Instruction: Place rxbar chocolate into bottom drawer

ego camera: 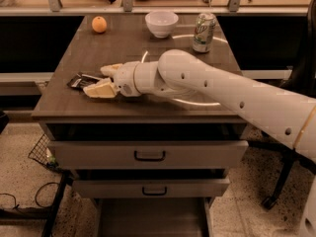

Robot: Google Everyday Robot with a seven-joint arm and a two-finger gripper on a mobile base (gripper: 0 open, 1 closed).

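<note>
Where one rxbar chocolate [78, 80] lies, the gripper [95, 80] sits at its end, fingers apart. One orange [99, 24], one bowl [161, 23] and one soda can [204, 32] stand behind.

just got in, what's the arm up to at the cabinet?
The robot's cream two-finger hand is low on the wooden cabinet top, fingers spread either side of the dark, shiny-wrapped snack bar, which lies flat near the left edge. The lowest grey drawer stands pulled open below; the bar is not in it yet.
</note>
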